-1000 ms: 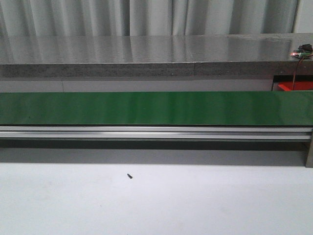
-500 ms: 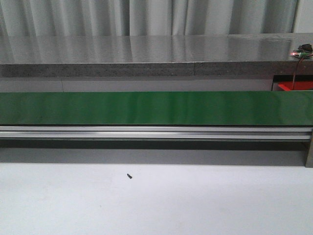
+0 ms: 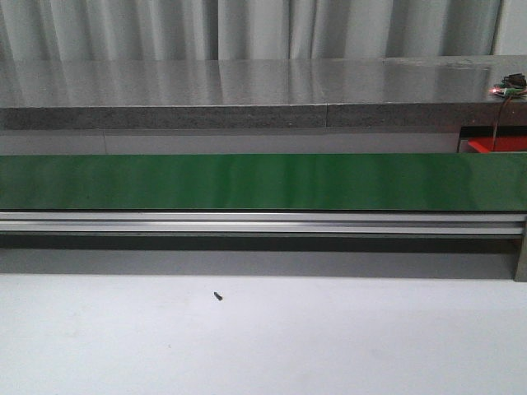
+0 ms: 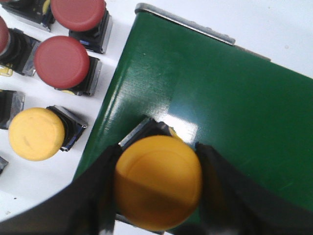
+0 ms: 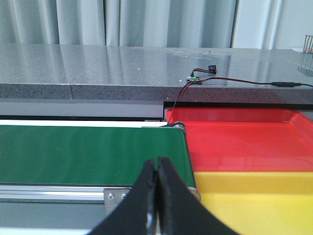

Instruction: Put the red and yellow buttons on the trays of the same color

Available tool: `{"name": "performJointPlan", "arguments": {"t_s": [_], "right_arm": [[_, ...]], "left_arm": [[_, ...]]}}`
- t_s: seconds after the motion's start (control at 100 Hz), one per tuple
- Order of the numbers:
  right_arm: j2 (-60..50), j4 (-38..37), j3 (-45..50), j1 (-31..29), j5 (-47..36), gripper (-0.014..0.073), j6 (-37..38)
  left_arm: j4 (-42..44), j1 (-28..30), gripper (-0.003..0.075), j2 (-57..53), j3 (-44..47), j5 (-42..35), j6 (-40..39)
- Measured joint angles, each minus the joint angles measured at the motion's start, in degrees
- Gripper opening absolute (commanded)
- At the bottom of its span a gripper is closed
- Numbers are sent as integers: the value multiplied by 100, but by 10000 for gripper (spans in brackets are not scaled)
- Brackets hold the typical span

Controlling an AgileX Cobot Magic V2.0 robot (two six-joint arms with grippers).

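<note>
In the left wrist view my left gripper (image 4: pixel 157 183) is shut on a yellow button (image 4: pixel 157 182), holding it over the end of the green belt (image 4: pixel 230 103). Beside the belt, on the white table, stand several red buttons (image 4: pixel 61 62) and another yellow button (image 4: pixel 36 133). In the right wrist view my right gripper (image 5: pixel 157 166) is shut with nothing in it, in front of the belt's end (image 5: pixel 93 154). Past that end lie the red tray (image 5: pixel 244 139) and the yellow tray (image 5: pixel 254 198). The front view shows the belt (image 3: pixel 263 182) bare and no gripper.
A grey stone ledge (image 3: pixel 247 90) runs behind the belt, with a small circuit board and wires (image 5: pixel 195 77) on it. An aluminium rail (image 3: pixel 263 222) fronts the belt. A small dark screw (image 3: pixel 218 295) lies on the white table.
</note>
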Motion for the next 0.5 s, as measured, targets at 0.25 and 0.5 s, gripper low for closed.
{"name": "performJointPlan", "arguments": {"t_s": [0.25, 0.5], "right_arm": [[0, 0, 0, 0, 0, -67, 0], [0, 0, 0, 0, 0, -67, 0]], "left_arm": [[-56, 0, 484, 0, -13, -10, 38], [-114, 0, 484, -246, -13, -105, 63]]}}
